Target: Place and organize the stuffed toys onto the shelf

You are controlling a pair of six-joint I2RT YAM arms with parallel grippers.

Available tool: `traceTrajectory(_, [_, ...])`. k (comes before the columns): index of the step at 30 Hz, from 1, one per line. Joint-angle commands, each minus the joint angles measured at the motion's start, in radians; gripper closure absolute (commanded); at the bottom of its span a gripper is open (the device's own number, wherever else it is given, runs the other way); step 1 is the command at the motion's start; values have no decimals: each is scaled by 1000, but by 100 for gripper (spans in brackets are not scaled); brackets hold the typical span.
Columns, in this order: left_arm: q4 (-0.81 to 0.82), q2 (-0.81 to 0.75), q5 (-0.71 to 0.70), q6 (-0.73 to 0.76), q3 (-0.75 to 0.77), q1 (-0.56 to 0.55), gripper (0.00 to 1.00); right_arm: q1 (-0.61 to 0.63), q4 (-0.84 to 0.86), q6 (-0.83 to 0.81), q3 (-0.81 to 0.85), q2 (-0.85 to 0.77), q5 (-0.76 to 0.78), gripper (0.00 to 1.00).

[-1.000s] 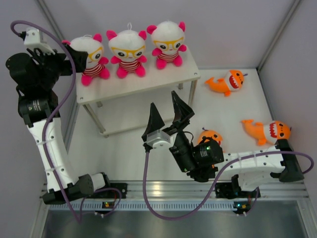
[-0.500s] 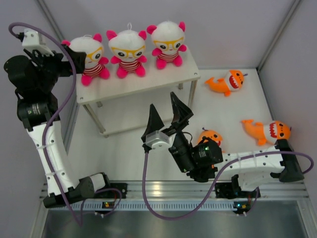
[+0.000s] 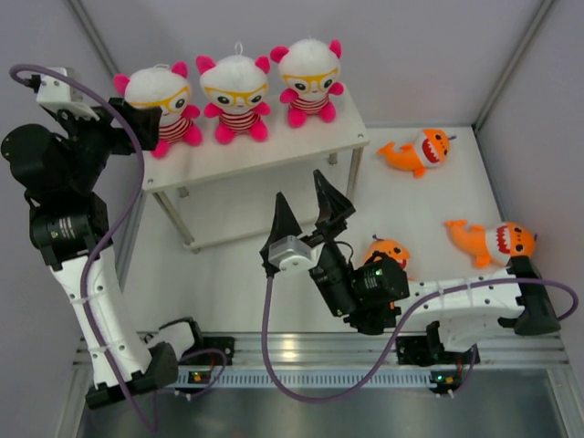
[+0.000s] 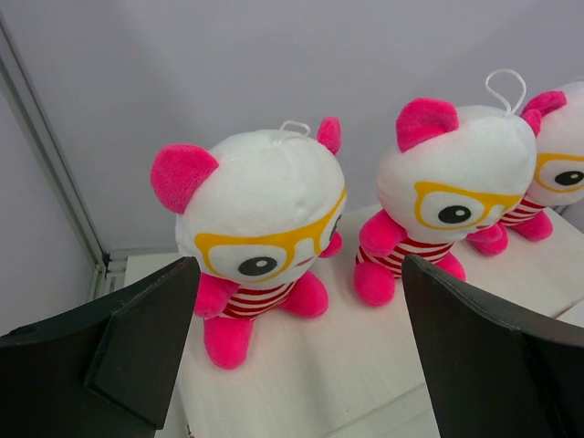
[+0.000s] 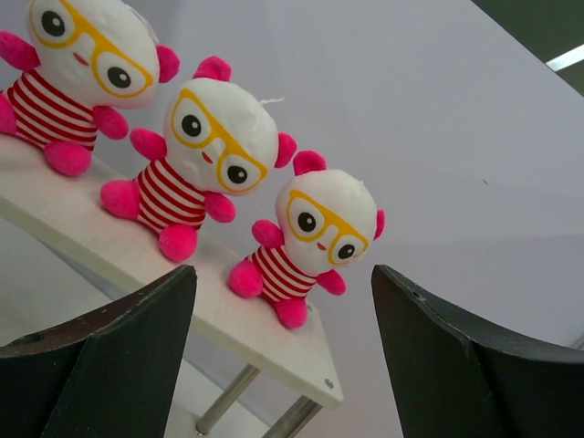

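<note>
- The left bear, middle bear and right bear are sitting upright in a row on the top board of the shelf, at the far left.
- The left gripper is hovering just beside the left bear, jaws wide apart and holding nothing.
- The right gripper is pointing at the shelf from the near side, jaws apart and empty.
- The far shark and right shark are lying on the table, right of the shelf.
- The near shark is lying partly hidden behind the right arm.
</note>
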Motion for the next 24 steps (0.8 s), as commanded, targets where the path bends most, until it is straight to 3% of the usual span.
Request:
traceTrajectory(1, [13, -43, 37, -7, -25, 8, 2, -25, -32, 81, 14, -42, 34, 21])
traceTrajectory(7, [-107, -96, 60, 13, -32, 8, 2, -62, -166, 268, 37, -86, 132, 21])
traceTrajectory(9, [-161, -127, 68, 37, -36, 8, 2, -78, -299, 357, 34, -109, 180, 21])
traceTrajectory(14, [-357, -231, 93, 223, -146, 6, 2, -186, -871, 972, 52, -250, 197, 21])
traceTrajectory(15, [-388, -266, 94, 251, -164, 6, 2, -212, -1096, 1172, 57, -273, 156, 20])
traceTrajectory(18, [-505, -332, 59, 394, -236, 6, 2, -342, -1386, 1452, 40, -379, 102, 17])
traceTrajectory(24, [-640, -425, -19, 513, -377, 6, 2, -466, -1741, 1941, -76, -488, 83, 13])
